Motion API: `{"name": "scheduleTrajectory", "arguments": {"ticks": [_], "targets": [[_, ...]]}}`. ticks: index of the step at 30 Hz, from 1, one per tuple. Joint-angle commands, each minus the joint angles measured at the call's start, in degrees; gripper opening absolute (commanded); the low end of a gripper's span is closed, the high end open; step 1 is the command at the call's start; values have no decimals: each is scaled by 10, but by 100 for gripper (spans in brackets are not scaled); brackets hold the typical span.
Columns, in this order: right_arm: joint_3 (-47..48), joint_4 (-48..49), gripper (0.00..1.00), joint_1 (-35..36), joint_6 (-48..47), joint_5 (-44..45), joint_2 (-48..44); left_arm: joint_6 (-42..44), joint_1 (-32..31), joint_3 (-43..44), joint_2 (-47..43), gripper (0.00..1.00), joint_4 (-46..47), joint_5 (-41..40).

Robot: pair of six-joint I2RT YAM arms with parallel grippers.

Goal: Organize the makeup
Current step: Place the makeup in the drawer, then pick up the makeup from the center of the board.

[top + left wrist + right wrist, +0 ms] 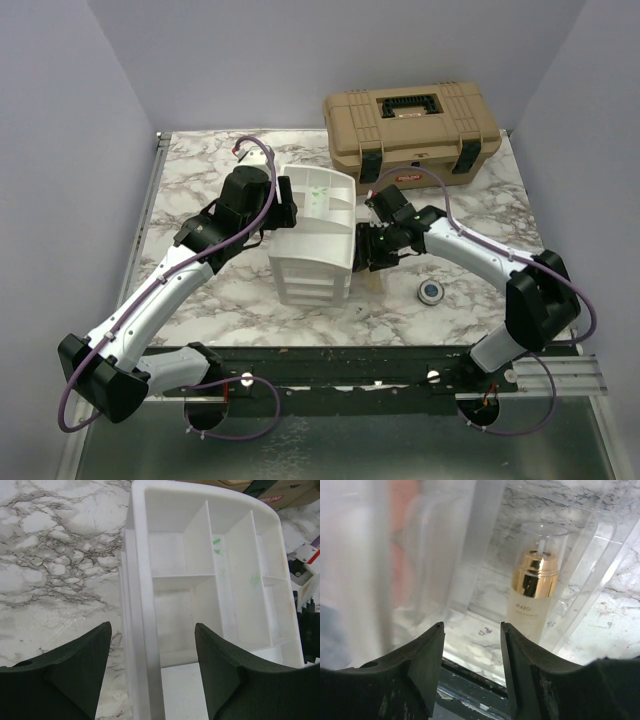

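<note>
Pump bottle (532,600), gold collar (rt wrist)

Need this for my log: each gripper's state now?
Left gripper: open, over the white organizer's rim, holding nothing.
Right gripper: open, empty.

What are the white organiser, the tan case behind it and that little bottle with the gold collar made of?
White organiser: looks like moulded plastic, smooth, slightly translucent at its thin dividers. Tan case: probably hard plastic, matte, with ribbed lid and dark latches. Bottle: frosted glass or plastic, cannot tell which; its collar is shiny, gold-coloured, metal or plated plastic.
</note>
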Motion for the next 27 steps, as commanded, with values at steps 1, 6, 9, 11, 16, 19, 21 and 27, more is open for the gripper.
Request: {"name": "scheduleTrajectory", "arguments": {"ticks": [1,6,9,11,16,19,21,27], "targets": [[-7,27,55,6,14,18,-75,5,1,-5,-2,69,-19,17],[-20,26,59,6,36,91,-140,3,1,-7,-4,69,-20,17],[-33,12,61,6,60,174,-171,1,0,-8,-6,69,-19,19],[-43,-9,62,6,87,242,-185,1,1,-8,-6,69,-20,20],[-73,-63,67,5,139,350,-185,-3,0,-12,-10,69,-20,21],[-89,-98,77,5,184,387,-172,-4,0,-14,-12,69,-20,21],[-95,-141,88,5,249,430,-165,-4,1,-14,-13,69,-21,23],[-137,-161,92,1,318,469,-190,-6,1,-16,-15,69,-21,26]]}}
